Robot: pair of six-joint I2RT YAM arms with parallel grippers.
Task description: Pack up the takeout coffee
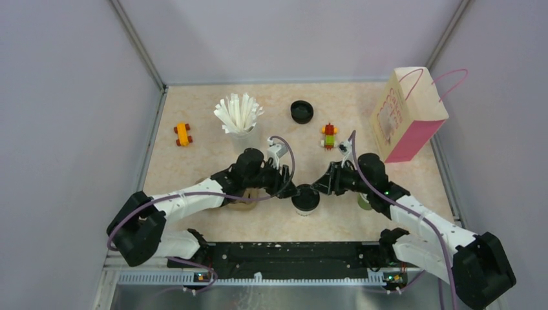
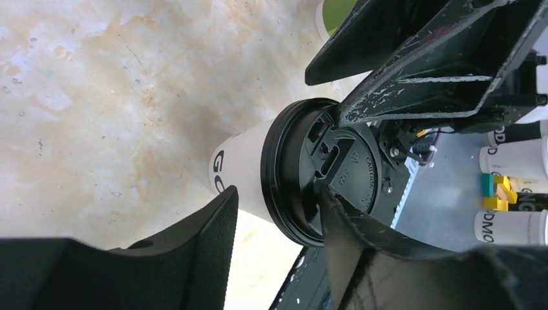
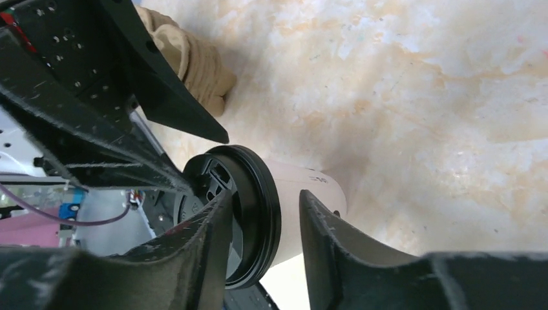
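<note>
The takeout coffee (image 1: 305,198), a white-sided paper cup with a black lid, stands upright near the table's front middle. My left gripper (image 1: 289,189) meets it from the left and my right gripper (image 1: 321,183) from the right. In the left wrist view, the left gripper (image 2: 278,194) is open and straddles the lid's rim (image 2: 274,174), one finger on the lid's top and one beside the cup wall (image 2: 242,169). In the right wrist view, the right gripper (image 3: 265,197) is open and straddles the rim (image 3: 262,194) the same way, next to the cup wall (image 3: 291,194).
A pink-and-tan paper bag (image 1: 407,115) stands at the back right. A white cup of straws (image 1: 240,119), a spare black lid (image 1: 302,111) and two toy cars (image 1: 183,134) (image 1: 329,136) sit behind. A green cup (image 1: 364,201) hides under my right arm, a tan thing (image 1: 242,201) under my left.
</note>
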